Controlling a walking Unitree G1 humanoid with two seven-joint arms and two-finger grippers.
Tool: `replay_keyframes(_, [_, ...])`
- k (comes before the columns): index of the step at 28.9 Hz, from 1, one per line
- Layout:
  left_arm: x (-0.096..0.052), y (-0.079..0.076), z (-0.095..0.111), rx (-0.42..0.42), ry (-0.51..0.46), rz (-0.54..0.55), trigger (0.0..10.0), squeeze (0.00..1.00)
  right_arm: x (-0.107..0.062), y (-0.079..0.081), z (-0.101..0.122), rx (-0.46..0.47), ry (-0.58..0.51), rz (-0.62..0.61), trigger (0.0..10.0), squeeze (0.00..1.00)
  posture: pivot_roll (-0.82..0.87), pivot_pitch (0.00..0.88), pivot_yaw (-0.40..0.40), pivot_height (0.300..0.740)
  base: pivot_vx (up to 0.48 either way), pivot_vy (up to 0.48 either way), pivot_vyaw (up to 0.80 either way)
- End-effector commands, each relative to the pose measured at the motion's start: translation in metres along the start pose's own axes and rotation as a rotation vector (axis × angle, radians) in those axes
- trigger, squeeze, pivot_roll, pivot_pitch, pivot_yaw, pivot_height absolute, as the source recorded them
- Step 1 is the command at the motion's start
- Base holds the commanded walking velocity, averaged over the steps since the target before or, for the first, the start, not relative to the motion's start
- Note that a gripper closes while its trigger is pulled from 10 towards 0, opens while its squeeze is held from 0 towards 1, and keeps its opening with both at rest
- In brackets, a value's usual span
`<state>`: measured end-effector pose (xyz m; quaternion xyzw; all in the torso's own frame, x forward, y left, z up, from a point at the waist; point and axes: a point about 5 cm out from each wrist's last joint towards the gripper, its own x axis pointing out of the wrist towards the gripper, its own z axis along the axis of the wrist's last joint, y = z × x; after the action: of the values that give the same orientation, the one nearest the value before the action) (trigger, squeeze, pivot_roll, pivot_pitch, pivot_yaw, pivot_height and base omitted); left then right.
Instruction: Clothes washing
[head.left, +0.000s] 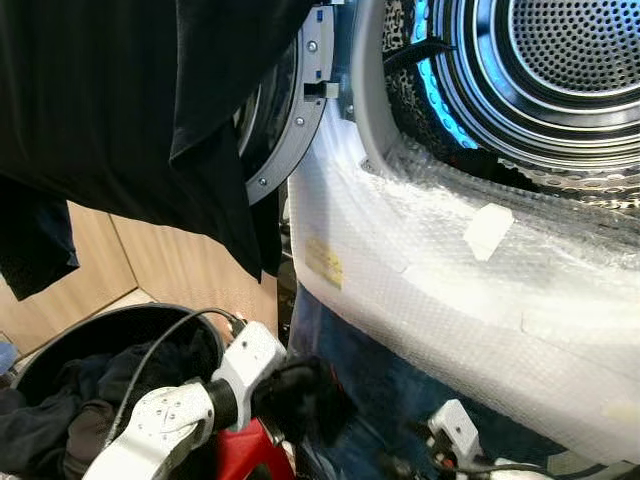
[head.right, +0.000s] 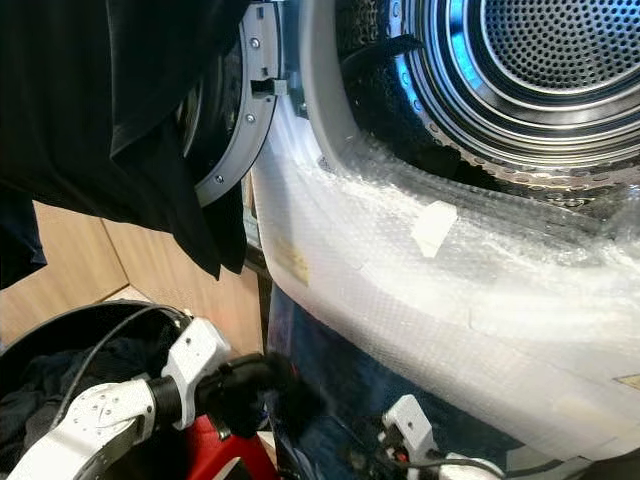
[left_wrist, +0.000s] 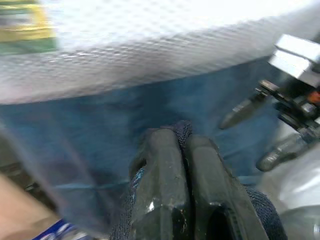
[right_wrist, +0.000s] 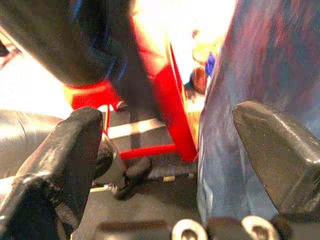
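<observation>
I see the washing machine (head.left: 420, 290) with its front wrapped in bubble wrap and its door (head.left: 290, 110) swung open. The steel drum (head.left: 560, 70) shows bare perforated metal at the back, and dark cloth lies at the bottom near its front edge. A black garment (head.left: 130, 120) hangs over the open door, draping down past its lower edge. Below the door sits a black laundry basket (head.left: 60, 335) with dark clothes (head.left: 70, 400) heaped inside. My left gripper (left_wrist: 182, 150) is low, against the blue lower front of the machine — its fingers are pressed together on a scrap of dark blue cloth (left_wrist: 182, 131). My right gripper (right_wrist: 167, 155) is near that blue front too, fingers spread wide and holding nothing, with a red frame (right_wrist: 172, 115) beyond them.
</observation>
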<state>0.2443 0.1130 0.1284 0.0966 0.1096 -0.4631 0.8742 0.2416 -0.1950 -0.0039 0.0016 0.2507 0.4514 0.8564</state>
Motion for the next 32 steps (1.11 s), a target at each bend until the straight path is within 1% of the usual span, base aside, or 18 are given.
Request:
replay_keyframes(1, [0.006, 0.000, 0.010, 0.030, -0.039, -0.054, 0.0, 0.00, 0.005, -0.001, 0.014, -0.029, -0.051, 0.021, 10.0, 1.00, 0.02, 0.000, -0.014, 0.740, 0.000, 0.000, 0.00])
replay_keyframes(4, [0.014, -0.005, 0.013, 0.034, -0.051, -0.107, 0.0, 0.00, 0.012, 0.000, 0.022, -0.026, -0.086, 0.030, 10.0, 1.00, 0.02, 0.000, -0.011, 0.740, 0.000, 0.000, 0.00])
replay_keyframes(5, [0.017, -0.008, 0.015, 0.033, -0.060, -0.138, 0.0, 0.00, 0.014, 0.002, 0.025, -0.030, -0.092, 0.054, 10.0, 0.72, 0.02, 0.000, -0.009, 0.740, 0.000, 0.000, 0.00])
replay_keyframes(6, [0.021, -0.011, 0.017, 0.034, -0.069, -0.168, 0.0, 0.00, 0.017, 0.005, 0.026, -0.031, -0.090, 0.076, 10.0, 0.00, 0.02, 0.000, -0.011, 0.740, 0.000, 0.000, 0.00])
replay_keyframes(7, [0.024, -0.014, 0.019, 0.035, -0.075, -0.188, 0.0, 0.00, 0.019, 0.006, 0.027, -0.031, -0.089, 0.093, 10.0, 0.00, 0.02, 0.000, -0.011, 0.740, 0.000, 0.000, 0.00])
replay_keyframes(9, [0.035, -0.024, 0.024, 0.047, -0.093, -0.276, 0.0, 0.00, 0.025, 0.014, 0.028, -0.049, -0.063, 0.170, 10.0, 0.00, 0.03, 0.000, -0.018, 0.740, 0.000, 0.000, 0.00])
replay_keyframes(10, [0.035, -0.024, 0.024, 0.047, -0.093, -0.276, 0.0, 0.00, 0.025, 0.014, 0.028, -0.049, -0.063, 0.170, 10.0, 0.00, 0.03, 0.000, -0.018, 0.740, 0.000, 0.000, 0.00])
replay_keyframes(13, [0.044, -0.030, 0.030, 0.057, -0.116, -0.325, 0.0, 0.00, 0.030, 0.020, 0.032, -0.056, -0.073, 0.229, 10.0, 0.00, 0.03, 0.000, -0.018, 0.740, 0.000, 0.000, 0.00])
replay_keyframes(15, [0.045, -0.031, 0.032, 0.059, -0.120, -0.332, 0.0, 0.00, 0.032, 0.022, 0.035, -0.060, -0.077, 0.248, 10.0, 0.00, 0.02, 0.000, -0.019, 0.740, 0.000, 0.000, 0.00])
replay_keyframes(17, [0.047, -0.033, 0.031, 0.058, -0.123, -0.337, 0.0, 0.00, 0.035, 0.021, 0.037, -0.066, -0.077, 0.233, 10.0, 0.00, 0.02, 0.000, -0.022, 0.740, 0.000, 0.000, 0.00])
replay_keyframes(24, [0.049, -0.035, 0.032, 0.055, -0.131, -0.346, 0.0, 0.00, 0.036, 0.023, 0.040, -0.073, -0.082, 0.226, 10.0, 0.00, 0.02, 0.000, -0.026, 0.740, 0.000, 0.000, 0.00])
replay_keyframes(29, [0.046, -0.035, 0.033, 0.057, -0.135, -0.350, 0.0, 0.00, 0.034, 0.014, 0.039, -0.081, -0.061, 0.143, 10.0, 0.00, 0.02, 0.000, -0.030, 0.740, 0.000, 0.000, 0.00])
replay_keyframes(32, [0.045, -0.032, 0.034, 0.057, -0.139, -0.335, 0.0, 0.00, 0.031, 0.008, 0.033, -0.085, -0.018, 0.084, 10.0, 0.00, 0.03, 0.000, -0.033, 0.740, 0.000, 0.000, 0.00])
